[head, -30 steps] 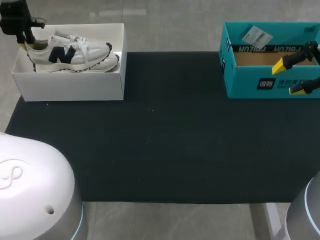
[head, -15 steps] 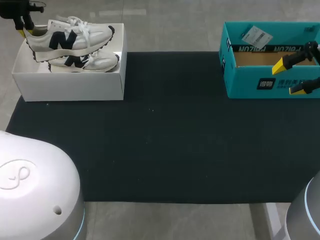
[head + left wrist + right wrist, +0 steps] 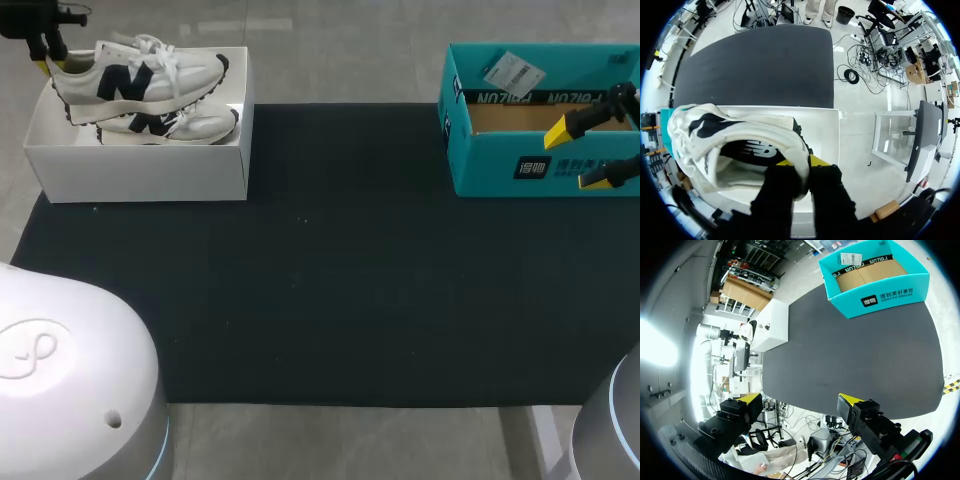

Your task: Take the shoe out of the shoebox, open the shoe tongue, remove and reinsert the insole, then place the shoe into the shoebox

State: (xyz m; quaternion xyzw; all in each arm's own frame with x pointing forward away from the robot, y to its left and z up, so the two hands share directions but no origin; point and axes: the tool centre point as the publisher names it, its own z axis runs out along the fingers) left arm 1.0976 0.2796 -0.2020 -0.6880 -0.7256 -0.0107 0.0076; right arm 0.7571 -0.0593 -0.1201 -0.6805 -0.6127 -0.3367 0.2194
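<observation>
Shoe (image 3: 140,72), seen from the head view: a white trainer with a navy mark on its side. It hangs raised over the white shoebox (image 3: 140,172) at the bench's far left corner, heel toward the left arm and toe toward the box's right rim. The left gripper (image 3: 45,65) pinches it at the heel. A second shoe (image 3: 188,125) of the same kind lies in the box beneath it; whether the two touch I cannot tell. The box stands on the corner of a black mat (image 3: 320,280) that covers most of the bench. At the far right of the mat stands an open teal box (image 3: 480,160) with a paper tag (image 3: 512,70) on its back wall. The right gripper (image 3: 578,157) hovers in front of it, fingers spread wide and holding nothing.

From the left wrist view, the shoe (image 3: 735,145) fills the space just ahead of the gripper (image 3: 801,162). The two yellow tips clamp the back of the heel collar, one inside and one outside. The shoebox (image 3: 827,130) is below the shoe, and the mat (image 3: 760,65) stretches beyond.

From the right wrist view, the gripper (image 3: 801,400) stands wide apart above the mat (image 3: 850,355). The teal box (image 3: 875,285) is well ahead of it and the shoebox (image 3: 774,330) is off at the mat's other far corner.
</observation>
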